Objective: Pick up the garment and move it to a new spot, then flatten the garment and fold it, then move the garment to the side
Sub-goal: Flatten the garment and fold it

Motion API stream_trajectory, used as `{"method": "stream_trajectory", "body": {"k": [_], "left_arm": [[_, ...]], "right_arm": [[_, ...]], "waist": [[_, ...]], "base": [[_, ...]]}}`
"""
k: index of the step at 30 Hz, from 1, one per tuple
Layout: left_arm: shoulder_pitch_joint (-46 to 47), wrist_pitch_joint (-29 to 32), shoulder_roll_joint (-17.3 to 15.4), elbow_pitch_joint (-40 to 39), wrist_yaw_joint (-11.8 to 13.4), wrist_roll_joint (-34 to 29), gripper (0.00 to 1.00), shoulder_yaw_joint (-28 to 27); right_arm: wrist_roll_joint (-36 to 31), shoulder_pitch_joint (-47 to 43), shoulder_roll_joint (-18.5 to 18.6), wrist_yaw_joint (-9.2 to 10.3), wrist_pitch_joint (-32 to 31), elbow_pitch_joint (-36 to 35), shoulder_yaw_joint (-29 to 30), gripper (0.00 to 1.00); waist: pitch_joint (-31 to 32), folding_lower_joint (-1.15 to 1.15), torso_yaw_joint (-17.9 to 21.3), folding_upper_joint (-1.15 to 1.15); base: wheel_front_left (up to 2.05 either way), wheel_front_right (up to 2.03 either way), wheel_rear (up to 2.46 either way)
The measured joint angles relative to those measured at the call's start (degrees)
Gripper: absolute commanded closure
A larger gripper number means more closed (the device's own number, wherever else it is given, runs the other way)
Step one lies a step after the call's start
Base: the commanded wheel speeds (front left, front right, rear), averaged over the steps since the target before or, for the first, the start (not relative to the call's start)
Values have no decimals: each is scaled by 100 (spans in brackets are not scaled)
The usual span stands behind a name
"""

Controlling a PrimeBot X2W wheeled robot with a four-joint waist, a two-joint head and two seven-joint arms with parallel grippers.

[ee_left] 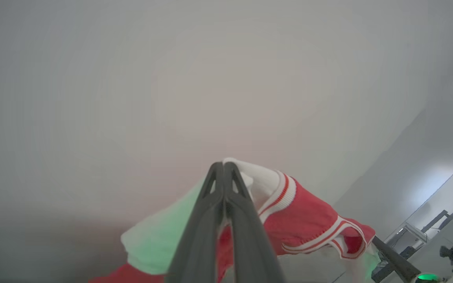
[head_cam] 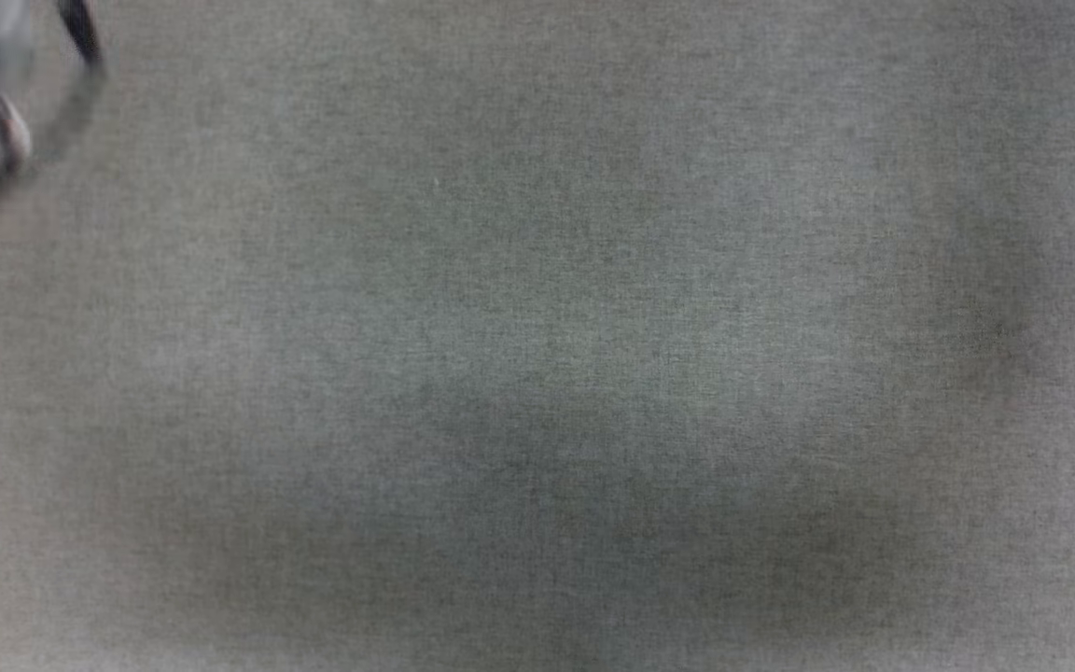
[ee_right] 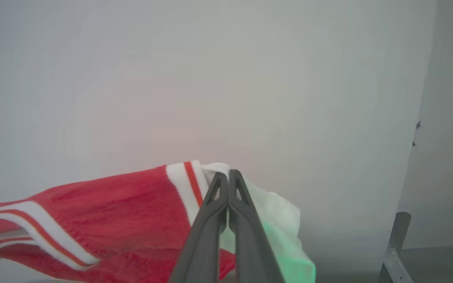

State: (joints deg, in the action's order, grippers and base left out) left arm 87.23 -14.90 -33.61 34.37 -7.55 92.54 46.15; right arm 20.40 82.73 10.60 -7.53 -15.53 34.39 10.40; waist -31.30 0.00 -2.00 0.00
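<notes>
Grey woven surface [head_cam: 537, 336] under the head camera; a red knit sports jersey with white sleeves and red-white striped trim [ee_left: 309, 220] hangs before a pale wall [ee_right: 250, 78].
The left gripper [ee_left: 224, 165] and right gripper [ee_right: 224, 175] each pinch tight on white sleeve cloth just beside the trim. The jersey looks soft, light and limp and droops from both grips. The thicker ribbed trim would likely give a surer hold than the thin sleeve cloth, which may slip.

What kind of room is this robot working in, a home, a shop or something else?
Probably an indoor lab or test room, though little shows. Bare pale walls stand behind the red and white garment, a grey woven surface lies below, and metal equipment frames stand off to one side.
</notes>
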Motion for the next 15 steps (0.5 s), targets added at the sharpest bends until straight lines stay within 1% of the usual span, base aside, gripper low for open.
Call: {"method": "stream_trajectory", "body": {"k": [1, 4, 6, 9, 10, 12, 15], "left_arm": [[-304, 1, -53, -174, 0, 122, 100, -9], [-1212, 1, -302, -803, 0, 155, 100, 70], [-1791, 1, -472, -1201, 0, 119, 100, 145], [-2560, 0, -750, -1691, 1, -197, 100, 288], [-2812, 0, -806, -1837, 1, -198, 100, 215], [-3262, 0, -918, -2020, 1, -464, 100, 146], [-3941, -19, -1057, -2323, 1, -720, 100, 101]], "right_arm": [[99, -254, 77, -1, -112, -160, -109, 100], [502, -1180, 301, 0, -466, -805, -302, 100], [731, -1958, 412, 0, -788, -1397, -344, 100], [933, -3151, 533, 1, -1295, -2432, -385, 100], [945, -3543, 577, 0, -1469, -2787, -401, 100], [1055, -4278, 584, 1, -1857, -3440, -320, 100], [1118, -5202, 702, 1, -2471, -4262, -407, 100]], "waist": [[3, 0, -12, 0], [20, 0, -47, 0], [49, 0, -70, 0], [118, 0, -81, 0], [145, 0, -80, 0], [208, 0, -78, 0], [317, 0, -62, 0]], "base": [[0, 0, 0], [0, 0, 0], [0, 0, 0], [0, 0, 0], [0, 0, 0], [0, 0, 0], [0, 0, 0]]}}
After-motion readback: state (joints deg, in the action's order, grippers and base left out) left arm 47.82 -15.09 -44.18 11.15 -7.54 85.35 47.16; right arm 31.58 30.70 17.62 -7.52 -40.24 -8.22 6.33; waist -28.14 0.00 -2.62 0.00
